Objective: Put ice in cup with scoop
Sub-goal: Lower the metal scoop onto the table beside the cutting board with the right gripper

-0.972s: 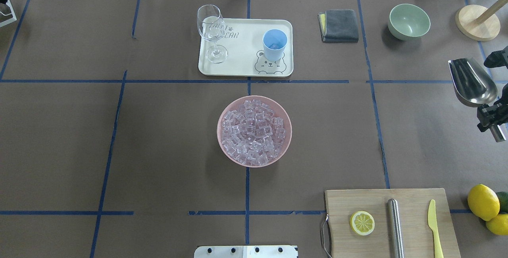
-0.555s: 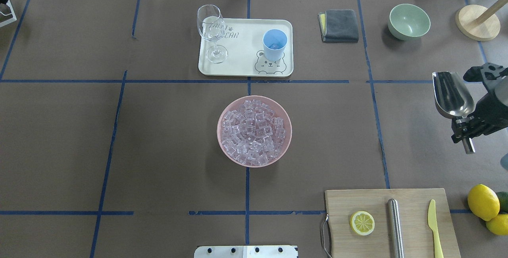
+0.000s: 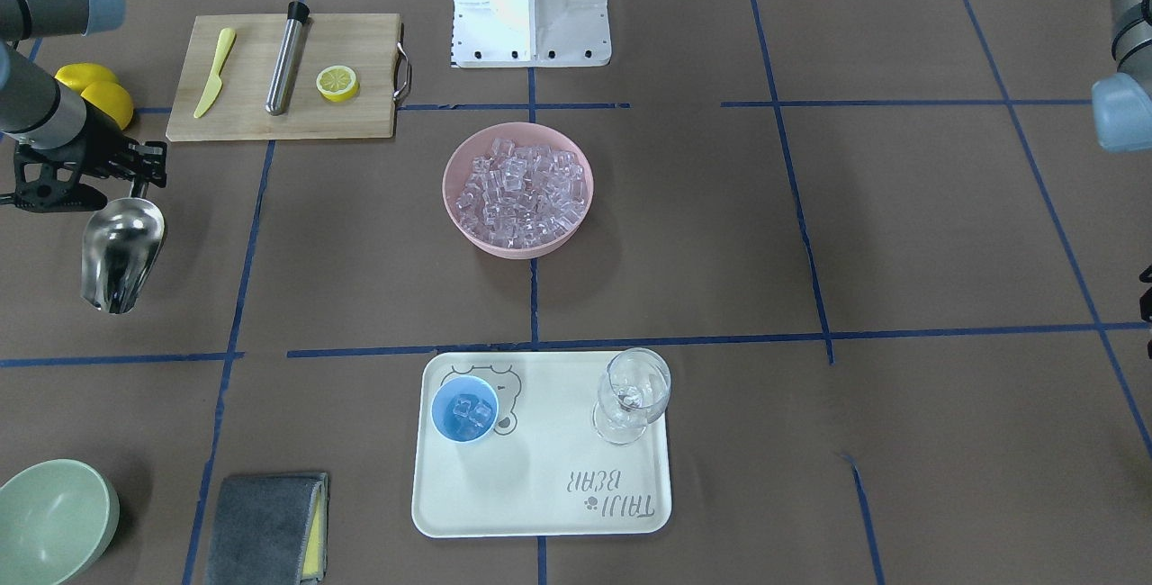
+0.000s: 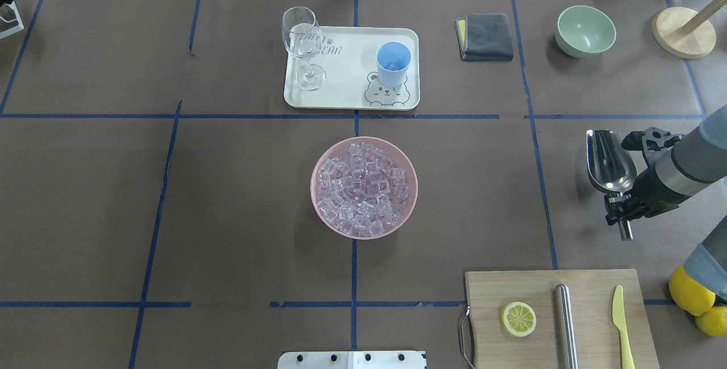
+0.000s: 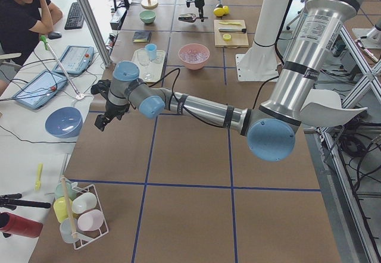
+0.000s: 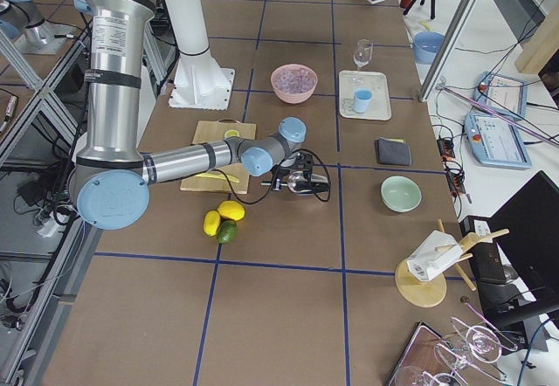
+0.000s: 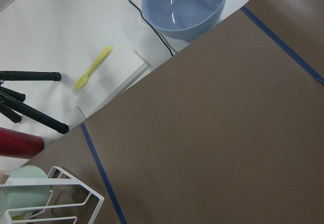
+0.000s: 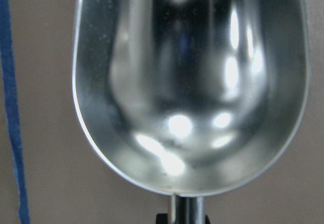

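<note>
My right gripper [image 4: 622,211] is shut on the thin handle of the steel scoop [image 4: 610,160], held low over the table's right side, trough facing up. The right wrist view shows the scoop [image 8: 190,82] empty. In the front view the scoop [image 3: 119,252] hangs from that gripper [image 3: 110,173] at the left. The ice [image 4: 362,187] fills a pink bowl [image 4: 316,187] at the table's middle. The light-blue cup [image 4: 392,63] stands on a cream tray [image 4: 346,99] and holds a few cubes [image 3: 470,411]. My left gripper [image 5: 105,120] shows only in the exterior left view; it is wide open.
A wine glass [image 4: 301,45] stands on the tray's left. A grey cloth [image 4: 485,37], a pale-green bowl [image 4: 585,30] and a wooden stand [image 4: 683,32] are at the far right. A cutting board [image 4: 545,323] with a lemon slice, steel cylinder and yellow knife lies near right, lemons [image 4: 690,292] beside it.
My right arm has brought the scoop in from the right edge, leftward and nearer to the robot. The bowl, cup and tray have not moved.
</note>
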